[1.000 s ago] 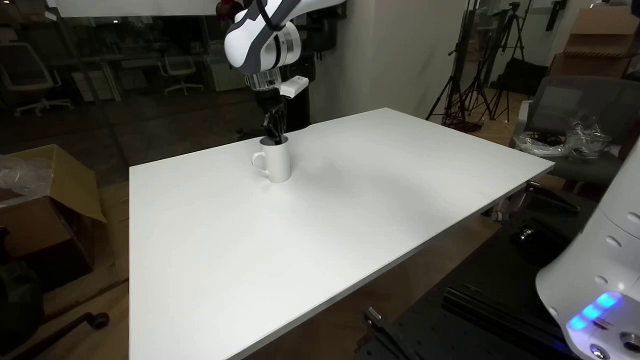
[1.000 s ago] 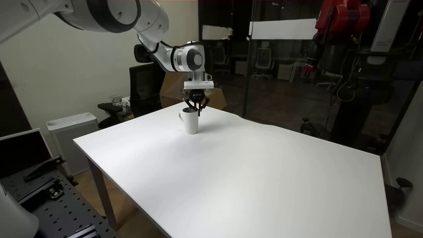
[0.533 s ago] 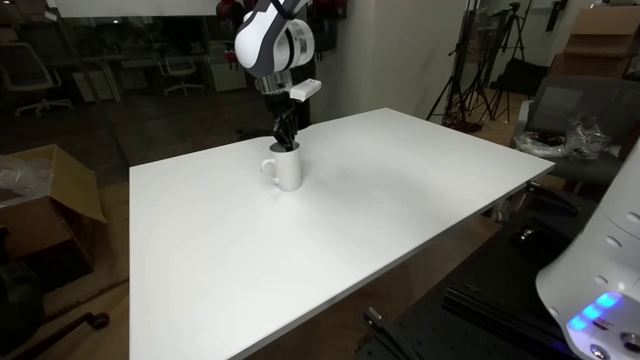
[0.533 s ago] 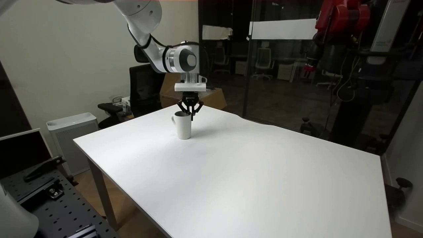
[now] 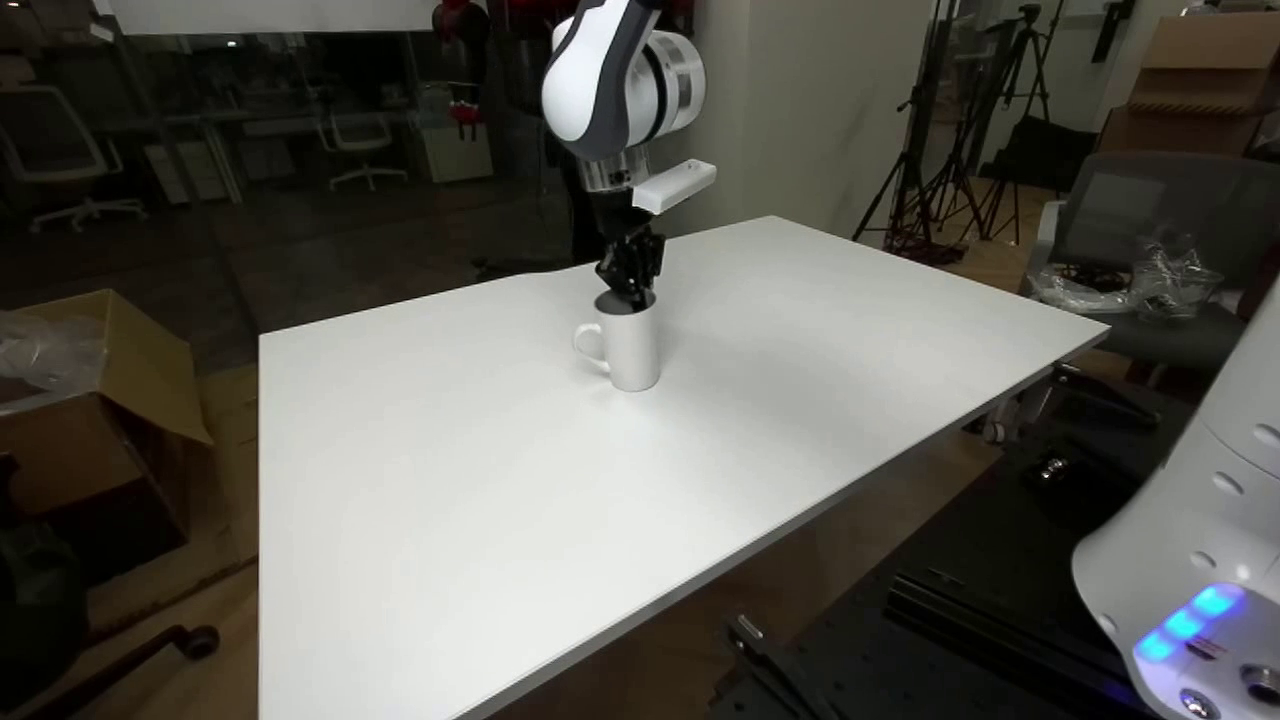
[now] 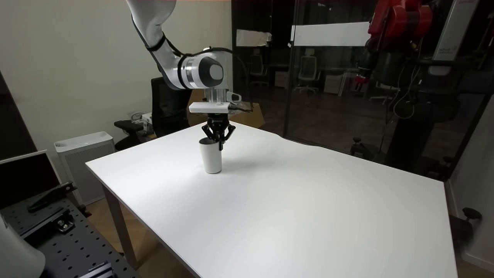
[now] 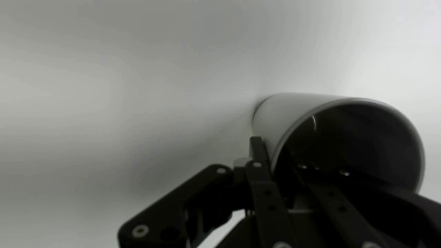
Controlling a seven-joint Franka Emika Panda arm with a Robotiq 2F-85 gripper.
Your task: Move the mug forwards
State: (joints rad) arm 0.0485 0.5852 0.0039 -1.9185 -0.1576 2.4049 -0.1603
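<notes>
A: State of the claw [image 7: 275, 155]?
B: Closed on the mug [image 5: 632, 350], pinching its wall at the rim [image 7: 358, 100]. One finger [image 7: 259, 155] outside, the other inside the mouth.
A: So where's the mug relative to it?
B: Below the claw, most of the body off to one side of the pinch. Wrist view has the mouth right of the outer finger.
A: And the handle [image 5: 579, 343]?
B: Points left in an exterior view; the fingers sit toward the rim's right side there.
A: Standing?
B: Near upright, mouth up. Base touching the table [image 5: 480, 520] or just over it: can't tell.
A: Above the claw?
B: White block [image 6: 209, 107] at the wrist, then the arm [image 6: 197, 72], in both exterior views.
A: Past the table?
B: Open carton [image 5: 60, 450], black chair [image 6: 171, 102], red robot [image 6: 401, 19], all well apart from the mug.
</notes>
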